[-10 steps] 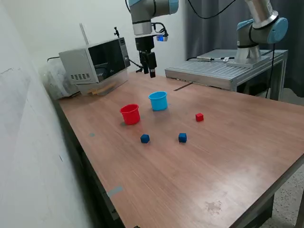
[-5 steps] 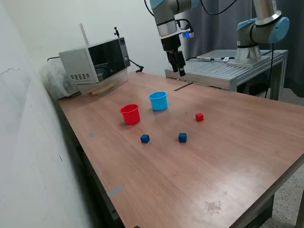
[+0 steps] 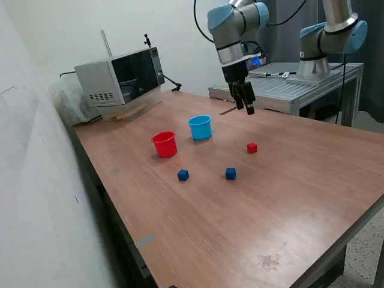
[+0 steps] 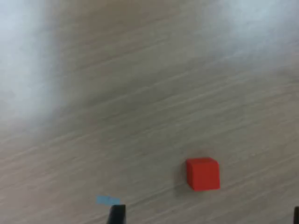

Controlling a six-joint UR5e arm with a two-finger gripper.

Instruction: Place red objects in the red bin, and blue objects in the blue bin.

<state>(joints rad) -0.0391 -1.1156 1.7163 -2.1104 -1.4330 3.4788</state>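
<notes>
Wood-grain laminate covers the table [image 3: 288, 198], and we find all task items resting on it. We note the gripper [image 3: 246, 105] hanging in the air above the table's far side, well clear of the surface and holding nothing. In the wrist view two dark fingertips [image 4: 117, 214] show only at the picture's edge, far apart from each other, so we record the fingers as spread.

One red cube [image 3: 252, 147] sits on the bare table below the gripper and toward the exterior view's right of the cups; it appears again in the wrist view [image 4: 202, 173], lying between the two fingertips' lines, untouched. We see only this one red cube on the table.

The red cup [image 3: 164, 144] stands upright, with the light blue cup [image 3: 200, 127] just beside it, toward the exterior view's right and slightly farther back. The two do not touch. We cannot see what either cup contains.

Two dark blue cubes lie nearer the camera than the cups: one [image 3: 183, 174] in front of the red cup, the other [image 3: 231, 173] to the exterior view's right of it, well apart from each other.

A grey microwave-like box [image 3: 120, 75] stands at the table's far corner.
</notes>
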